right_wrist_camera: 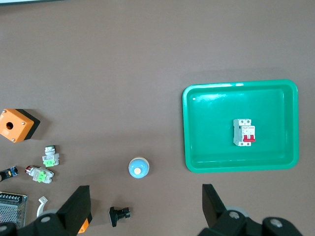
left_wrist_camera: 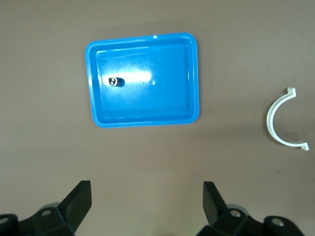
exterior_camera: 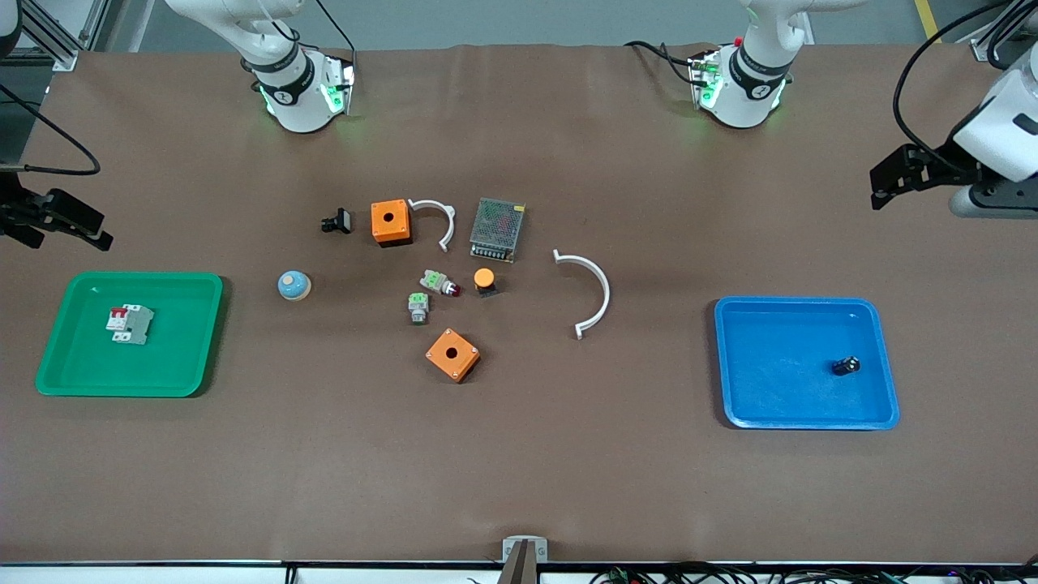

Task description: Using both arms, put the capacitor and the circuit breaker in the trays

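The capacitor (exterior_camera: 846, 366), a tiny black cylinder, lies in the blue tray (exterior_camera: 762, 405) toward the left arm's end of the table; it also shows in the left wrist view (left_wrist_camera: 115, 82). The circuit breaker (exterior_camera: 130, 324), light grey with red levers, lies in the green tray (exterior_camera: 186, 365) toward the right arm's end; it also shows in the right wrist view (right_wrist_camera: 244, 132). My left gripper (exterior_camera: 892, 178) (left_wrist_camera: 146, 201) is open and empty, raised above bare table beside the blue tray. My right gripper (exterior_camera: 69, 223) is open and empty, raised beside the green tray (right_wrist_camera: 145, 206).
Mid-table lie two orange boxes (exterior_camera: 390, 222) (exterior_camera: 452, 354), a mesh power supply (exterior_camera: 496, 229), two white arc pieces (exterior_camera: 588, 292) (exterior_camera: 438, 219), a blue dome button (exterior_camera: 293, 285), a black clip part (exterior_camera: 336, 221), two green-topped grey parts (exterior_camera: 418, 307) and an orange-capped button (exterior_camera: 484, 280).
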